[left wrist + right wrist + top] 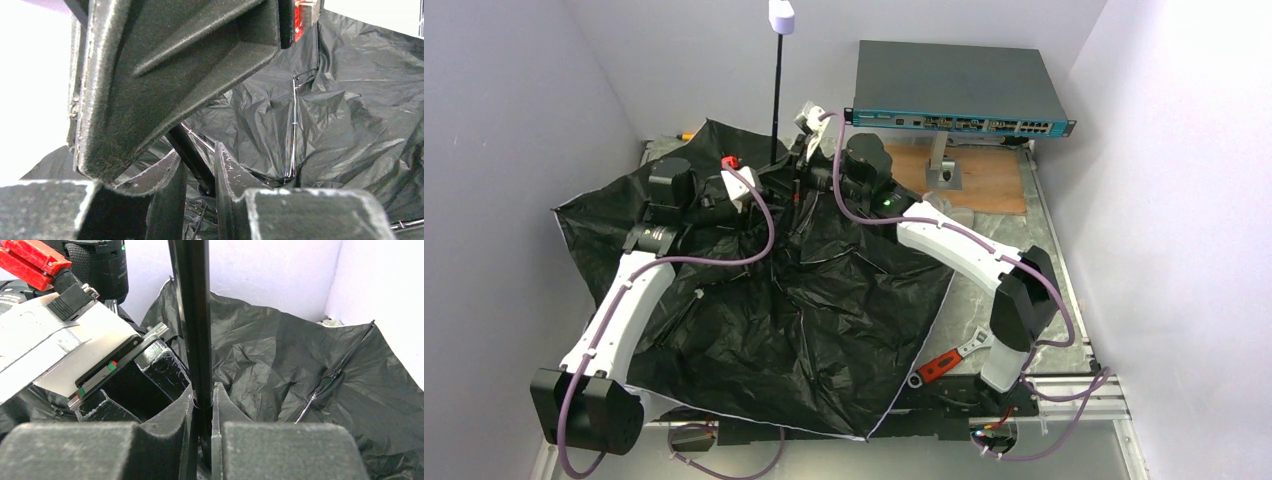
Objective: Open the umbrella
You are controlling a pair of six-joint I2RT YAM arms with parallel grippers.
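**Umbrella flipped over, both arms crowding the shaft**

The umbrella [804,300] is lying canopy-down on the table [964,320], black lining facing up and shaft [778,100] pointing skyward. The right gripper [201,405] is pinching that shaft tight, probably steadying it. The left gripper [197,175] is straddling it lower down, jaws barely apart; can't tell if it's gripping.

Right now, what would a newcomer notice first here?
The umbrella dominates, its crinkled black lining sprawled across the middle, its thin shaft standing upright at the back with a pale handle on top. The jaws of the right arm are clamped on that shaft. A teal network switch sits raised at back right.
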